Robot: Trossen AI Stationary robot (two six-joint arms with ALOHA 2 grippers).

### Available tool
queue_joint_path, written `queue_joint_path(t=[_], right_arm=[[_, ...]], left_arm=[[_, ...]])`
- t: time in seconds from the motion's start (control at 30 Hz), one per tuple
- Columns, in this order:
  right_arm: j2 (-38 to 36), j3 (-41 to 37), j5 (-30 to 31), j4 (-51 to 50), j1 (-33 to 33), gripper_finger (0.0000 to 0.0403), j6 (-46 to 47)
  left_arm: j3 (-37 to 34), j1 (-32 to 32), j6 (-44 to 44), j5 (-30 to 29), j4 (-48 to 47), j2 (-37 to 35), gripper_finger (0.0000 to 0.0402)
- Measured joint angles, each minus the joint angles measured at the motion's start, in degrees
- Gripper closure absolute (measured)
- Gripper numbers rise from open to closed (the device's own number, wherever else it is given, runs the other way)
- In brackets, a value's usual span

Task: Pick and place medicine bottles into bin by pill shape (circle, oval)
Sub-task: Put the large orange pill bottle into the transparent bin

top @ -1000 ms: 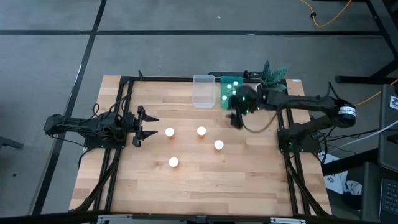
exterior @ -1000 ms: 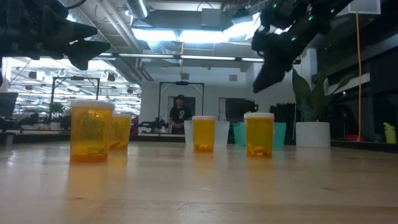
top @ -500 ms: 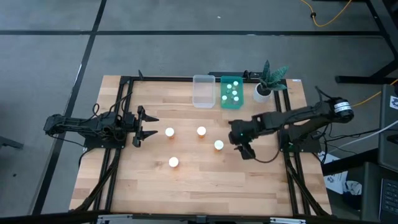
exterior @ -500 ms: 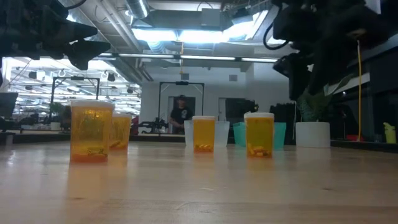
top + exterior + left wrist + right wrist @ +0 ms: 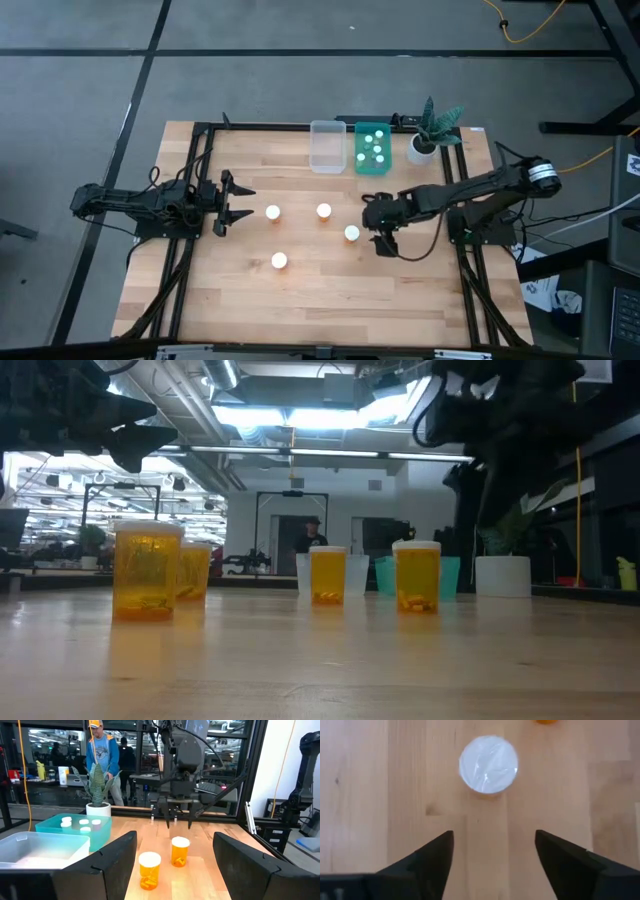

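Orange medicine bottle (image 5: 352, 233) stands uncaught just beside right gripper (image 5: 383, 240), fingers apart; no label readable

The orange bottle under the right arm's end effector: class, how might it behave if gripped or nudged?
The orange bottle looks rigid, so it probably won't deform between the open fingers of the right end effector. Few pills show at its base, so it's likely light and could tip. On its side, its round body would probably roll.

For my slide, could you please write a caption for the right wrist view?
Right gripper, open, looks down on a white-capped medicine bottle standing on the wooden table.
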Motion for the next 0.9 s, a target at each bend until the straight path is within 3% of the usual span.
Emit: queue_joint_path(t=[0.23, 0.4, 0.67, 0.9], right_arm=[[6.92, 0.0, 0.07, 6.94, 0.31, 0.0099, -0.28], [11.55, -0.07, 3.57, 12.86, 0.3, 0.0099, -2.86], [12.55, -0.07, 4.15, 18.53, 0.28, 0.0099, -3.92], [12.55, -0.07, 4.19, 18.8, 0.28, 0.0144, -4.19]], left_arm=[[0.01, 0.0, 0.0, 0.01, 0.0, 0.0, 0.0147], [0.02, 0.0, 0.02, 0.02, 0.04, 0.0, 0.0147], [0.0, 0.02, 0.04, 0.0, 0.04, 0.0, 0.0147], [0.02, -0.01, 0.17, 0.0, 0.04, 0.02, 0.0147]])
